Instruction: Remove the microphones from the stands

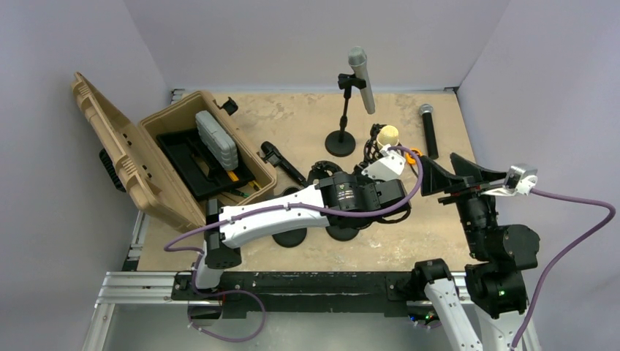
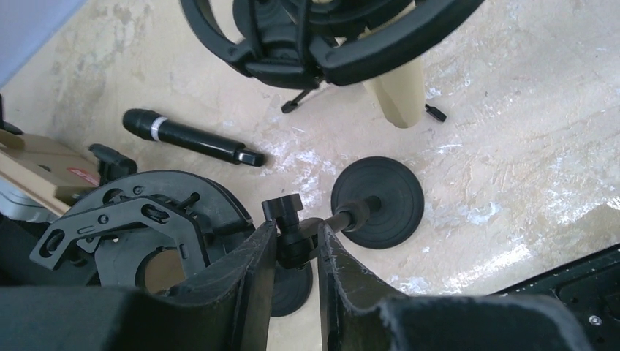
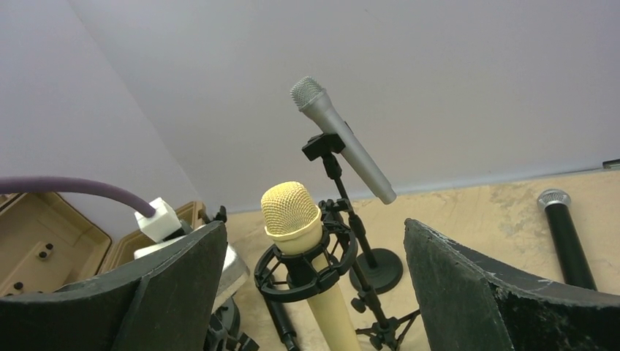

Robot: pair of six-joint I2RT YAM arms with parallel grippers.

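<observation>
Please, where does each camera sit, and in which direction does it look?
Top external: above and behind the bases, looking down at the table; left arm and right arm show.
Left wrist: on the left arm, looking down; left hand closed about a black stand.
Right wrist: high, looking toward the back wall; right hand, open.
Shared: all three show the cream microphone.

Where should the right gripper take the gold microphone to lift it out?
The neck just above the shock mount ring, coming level from the right: the gold microphone stands upright, and the ring wraps its body lower down.
</observation>
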